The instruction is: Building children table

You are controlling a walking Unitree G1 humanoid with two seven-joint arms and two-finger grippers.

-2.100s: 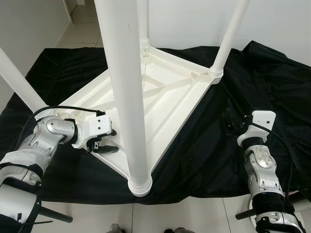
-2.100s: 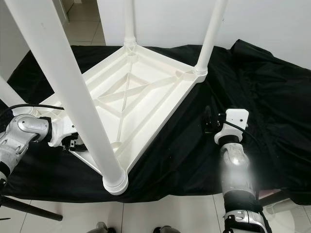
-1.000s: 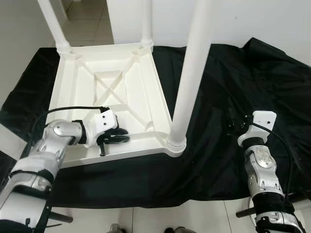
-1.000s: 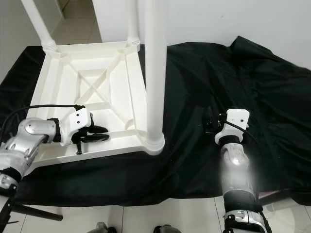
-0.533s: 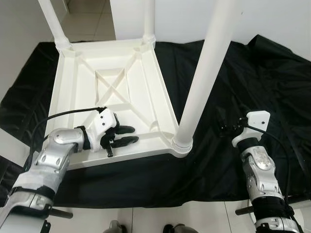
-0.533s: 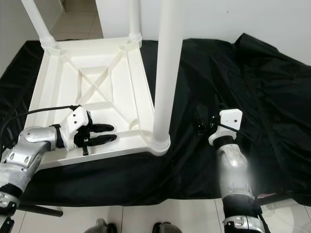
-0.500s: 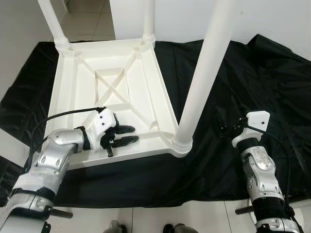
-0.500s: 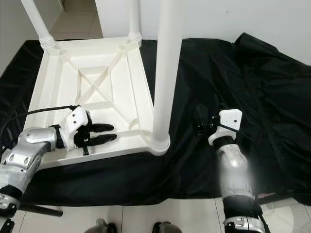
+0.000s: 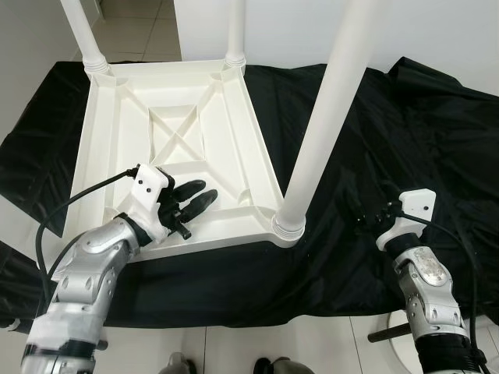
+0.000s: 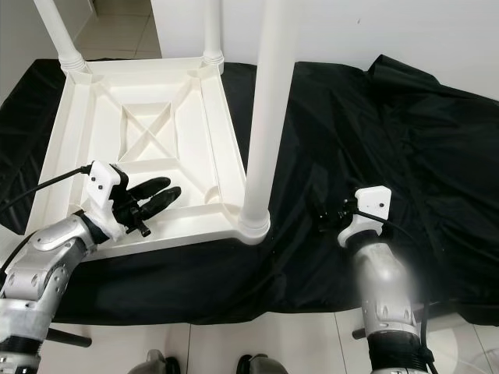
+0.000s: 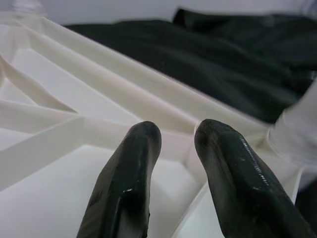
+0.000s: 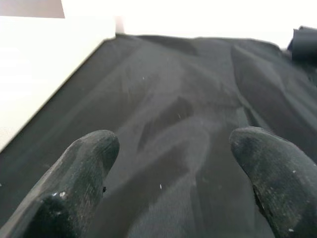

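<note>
— Where's the children's table (image 9: 179,148) right now?

— Upside down on the black cloth (image 9: 374,132) spread over a work table, its ribbed underside facing up. White legs stand up from its corners: two at the far corners, and the near-right leg (image 9: 323,125) rising from its collar at the near right corner. The near-left corner has a leg too, though the arm partly covers it.

— Which arm is nearer to it?

— The left gripper (image 9: 193,201). It hangs over the near part of the underside, just inside the near rim, pointing across towards the near-right leg. Its jaws are a little apart with nothing between them; in the left wrist view the two black fingers (image 11: 126,193) frame a rib and the rim, with the leg's collar off to one side.

— And the right?

— The right gripper (image 10: 323,219) is off the table altogether, low over the cloth just beyond the near-right corner. Its jaws are spread wide and empty.

— So what does the next move turn on?

— My guess: the table's long axis runs away from the robot, and its near rim lies crosswise right under the left jaws. The near-right leg stands between the two grippers, closer to the right one.
</note>
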